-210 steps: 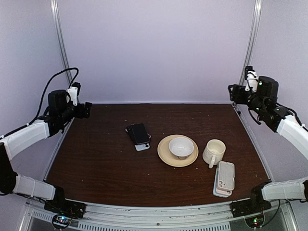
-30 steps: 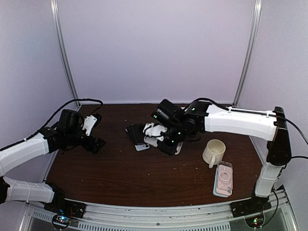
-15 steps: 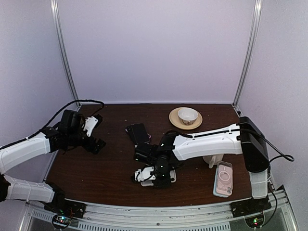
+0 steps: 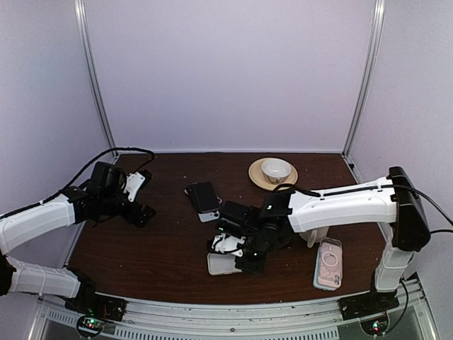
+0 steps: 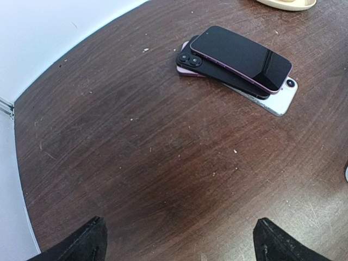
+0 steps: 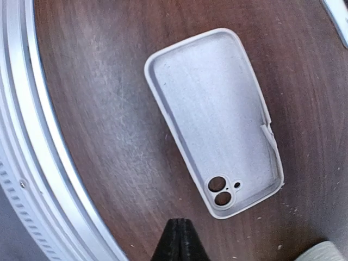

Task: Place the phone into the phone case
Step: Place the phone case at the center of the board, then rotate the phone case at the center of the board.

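A dark phone (image 4: 204,196) tops a small stack left of the table's middle; in the left wrist view the phone (image 5: 240,57) lies on a dark device and a white one. The white phone case (image 4: 224,263) lies empty, inside up, near the front edge. The right wrist view shows the case (image 6: 215,119) flat on the wood, camera holes toward the gripper. My right gripper (image 4: 246,259) is shut with nothing in it, just right of the case; its closed tips (image 6: 178,239) sit short of the case's end. My left gripper (image 4: 146,214) hovers open at the left, its jaws (image 5: 179,247) wide over bare wood.
A saucer with a bowl (image 4: 272,172) stands at the back. A cream mug (image 4: 316,235) is partly hidden behind my right arm. A pink-backed phone or case (image 4: 329,263) lies at the front right. The metal front rail (image 6: 32,163) runs close by the white case.
My right arm swung from the phone stack to the front of the table, then drew back right, leaving the white case lying there. The left arm has come down and forward.
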Tool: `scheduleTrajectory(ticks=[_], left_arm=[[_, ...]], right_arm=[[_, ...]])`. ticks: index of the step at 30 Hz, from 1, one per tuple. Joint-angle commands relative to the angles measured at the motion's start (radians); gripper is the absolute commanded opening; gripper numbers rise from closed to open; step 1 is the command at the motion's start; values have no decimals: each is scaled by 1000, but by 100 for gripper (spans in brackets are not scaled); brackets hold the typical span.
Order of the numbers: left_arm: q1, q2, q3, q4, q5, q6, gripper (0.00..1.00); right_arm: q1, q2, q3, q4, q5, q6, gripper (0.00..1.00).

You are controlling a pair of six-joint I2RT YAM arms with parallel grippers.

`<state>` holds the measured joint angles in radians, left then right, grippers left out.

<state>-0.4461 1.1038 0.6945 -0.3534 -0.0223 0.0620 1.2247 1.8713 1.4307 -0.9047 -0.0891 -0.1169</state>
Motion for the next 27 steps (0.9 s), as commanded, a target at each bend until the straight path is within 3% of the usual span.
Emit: scheduleTrajectory(ticks=[1, 6, 15, 19, 24, 27], left_arm=[[-3, -22, 20, 18, 3, 12, 98], [-3, -19, 23, 17, 14, 9, 97], [-3, -16, 23, 14, 13, 9, 98], [-3, -16, 23, 14, 14, 9, 98], [-3, -8, 25, 9, 14, 9, 97], [-3, -8, 25, 8, 10, 11, 97]], right_arm=[[6, -88, -175, 241, -80, 472, 0], [5, -79, -315, 363, -13, 721, 0], [-59, -26, -322, 282, 143, 874, 0], [-145, 26, -268, 297, 214, 864, 0], [-222, 137, -69, 307, 261, 740, 0], [-223, 226, 75, 230, 301, 655, 0]])
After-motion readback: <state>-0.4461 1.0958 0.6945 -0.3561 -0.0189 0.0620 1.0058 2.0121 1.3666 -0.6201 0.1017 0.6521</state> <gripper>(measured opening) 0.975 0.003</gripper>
